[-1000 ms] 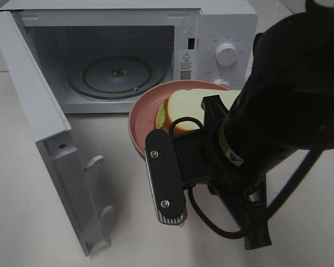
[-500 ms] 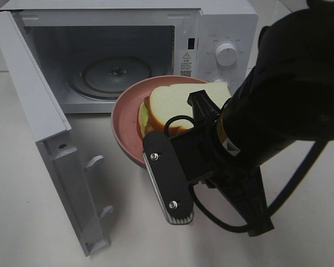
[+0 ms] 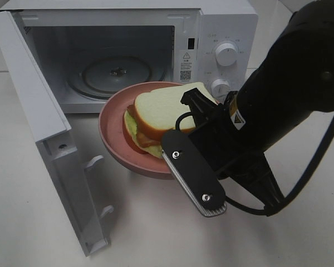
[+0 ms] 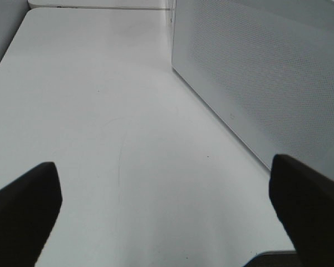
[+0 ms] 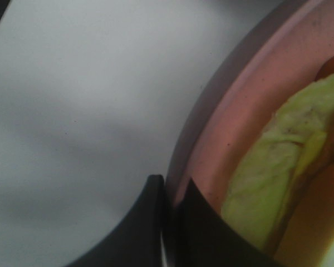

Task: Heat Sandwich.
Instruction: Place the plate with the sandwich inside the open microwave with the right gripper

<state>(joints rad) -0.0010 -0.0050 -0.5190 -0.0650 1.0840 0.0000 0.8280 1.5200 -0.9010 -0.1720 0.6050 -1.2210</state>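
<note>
The sandwich, white bread with red and green filling, lies on a round pink plate that hangs above the table in front of the open microwave. My right gripper is shut on the plate's rim, with the sandwich's green filling close beside it. In the high view the right arm and its wrist camera hide those fingers. My left gripper stands open over bare table next to the microwave's side wall, with nothing between its fingers.
The microwave door swings out to the left, close to the plate's left edge. Inside the cavity sits the glass turntable. Control knobs are on the right panel. White table lies in front.
The right arm has carried the plate with the sandwich leftward, from in front of the control panel to in front of the open cavity. The left gripper shows no change.
</note>
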